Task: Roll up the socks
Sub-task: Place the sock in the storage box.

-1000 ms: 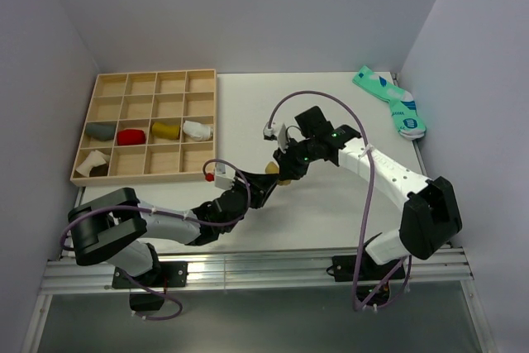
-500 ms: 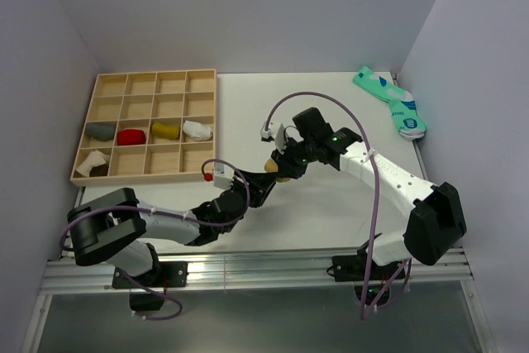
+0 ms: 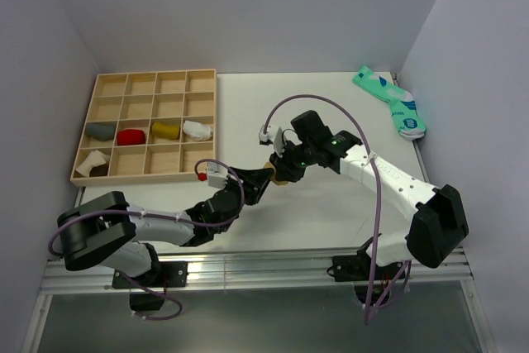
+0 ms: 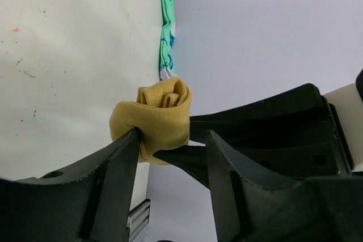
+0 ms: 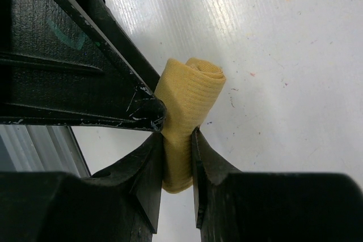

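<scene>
A mustard-yellow sock (image 3: 279,173), rolled into a tight bundle, hangs well above the white table at its middle. My right gripper (image 3: 284,168) is shut on it: in the right wrist view its two fingers (image 5: 177,137) pinch the lower part of the roll (image 5: 190,97). My left gripper (image 3: 263,178) reaches in from the left and stands open. In the left wrist view its jaws (image 4: 173,134) stand wide apart, the left finger touching the roll (image 4: 156,120) and the right finger apart from it. A green patterned pair of socks (image 3: 393,103) lies at the far right corner.
A wooden tray (image 3: 145,175) with many compartments stands at the left; it holds rolled socks in grey (image 3: 102,131), red (image 3: 131,136), yellow (image 3: 165,130), white (image 3: 197,129) and white with brown (image 3: 93,163). Walls close in on three sides.
The right gripper has stayed almost still with the yellow roll. The left arm has risen slightly, and its jaws have widened a little.
</scene>
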Motion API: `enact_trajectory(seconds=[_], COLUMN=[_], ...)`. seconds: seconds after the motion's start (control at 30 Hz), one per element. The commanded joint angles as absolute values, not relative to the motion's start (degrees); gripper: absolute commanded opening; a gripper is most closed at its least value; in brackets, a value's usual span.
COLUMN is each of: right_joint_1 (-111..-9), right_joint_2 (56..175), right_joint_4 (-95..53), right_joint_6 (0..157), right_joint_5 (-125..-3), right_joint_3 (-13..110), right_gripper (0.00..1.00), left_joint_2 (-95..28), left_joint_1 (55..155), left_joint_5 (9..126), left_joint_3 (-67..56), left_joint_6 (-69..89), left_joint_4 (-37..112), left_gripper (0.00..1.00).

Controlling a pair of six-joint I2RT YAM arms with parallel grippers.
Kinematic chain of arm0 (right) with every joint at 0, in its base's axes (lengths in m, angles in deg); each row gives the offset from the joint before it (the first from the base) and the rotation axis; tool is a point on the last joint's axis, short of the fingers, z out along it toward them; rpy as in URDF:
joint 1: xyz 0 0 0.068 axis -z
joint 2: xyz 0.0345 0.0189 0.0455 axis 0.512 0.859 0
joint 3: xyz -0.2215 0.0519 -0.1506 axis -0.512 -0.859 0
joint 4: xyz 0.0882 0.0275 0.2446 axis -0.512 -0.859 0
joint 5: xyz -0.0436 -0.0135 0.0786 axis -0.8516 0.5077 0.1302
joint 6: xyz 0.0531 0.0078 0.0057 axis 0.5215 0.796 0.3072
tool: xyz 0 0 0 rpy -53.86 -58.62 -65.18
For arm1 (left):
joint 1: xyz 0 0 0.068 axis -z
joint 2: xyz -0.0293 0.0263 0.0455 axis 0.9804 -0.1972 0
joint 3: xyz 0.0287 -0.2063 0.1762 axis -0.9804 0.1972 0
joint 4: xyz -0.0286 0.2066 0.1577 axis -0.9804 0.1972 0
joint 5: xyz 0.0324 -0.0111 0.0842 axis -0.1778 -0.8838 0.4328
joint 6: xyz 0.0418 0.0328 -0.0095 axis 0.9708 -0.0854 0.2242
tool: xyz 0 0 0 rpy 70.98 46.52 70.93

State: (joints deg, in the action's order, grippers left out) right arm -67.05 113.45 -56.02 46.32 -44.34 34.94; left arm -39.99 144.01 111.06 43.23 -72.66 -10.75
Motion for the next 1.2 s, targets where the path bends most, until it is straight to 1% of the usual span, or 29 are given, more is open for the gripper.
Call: enact_trajectory(seconds=[0.0,0.1,0.2,0.47,0.77,0.83,1.07,1.1,1.17], right_joint_1=[-67.9,-68.2,-68.9,-70.2,-70.9,-70.9,-71.0,-70.9,-70.9], right_joint_2=[111.1,110.3,110.3,110.7,111.7,112.0,113.0,113.0,113.1], right_joint_4=[-55.3,-54.4,-53.8,-53.7,-55.5,-56.2,-58.0,-58.1,-58.7], right_joint_6=[47.0,47.4,48.0,48.9,50.0,50.2,50.5,50.4,49.9], right_joint_5=[-44.4,-45.2,-45.9,-46.0,-41.8,-40.8,-38.1,-38.0,-38.1], right_joint_3=[35.6,35.1,35.2,36.2,36.9,37.5,38.1,38.2,38.1], right_gripper=[0.05,0.04,0.04,0.04,0.04,0.04,0.04,0.04,0.04], left_joint_2=[-39.2,-40.5,-41.7,-44.2,-44.2,-44.4,-44.4,-44.4,-44.4], left_joint_1=[143.8,143.8,143.7,143.6,142.4,142.3,141.8,141.7,141.6], left_joint_5=[112.4,111.5,110.1,109.1,108.6,108.6,108.5,108.3,107.9], left_joint_3=[41.4,41.4,39.8,40.3,40.1,40.3,40.3,40.1,39.9], left_joint_6=[-74.1,-74.2,-74.5,-75.0,-74.0,-73.3,-71.9,-71.5,-70.8], left_joint_4=[-10.2,-11.7,-10.1,-14.1,-15.5,-17.3,-18.6,-18.5,-18.3], left_gripper=[0.56,0.56,0.56,0.56,0.51,0.48,0.40,0.36,0.32])
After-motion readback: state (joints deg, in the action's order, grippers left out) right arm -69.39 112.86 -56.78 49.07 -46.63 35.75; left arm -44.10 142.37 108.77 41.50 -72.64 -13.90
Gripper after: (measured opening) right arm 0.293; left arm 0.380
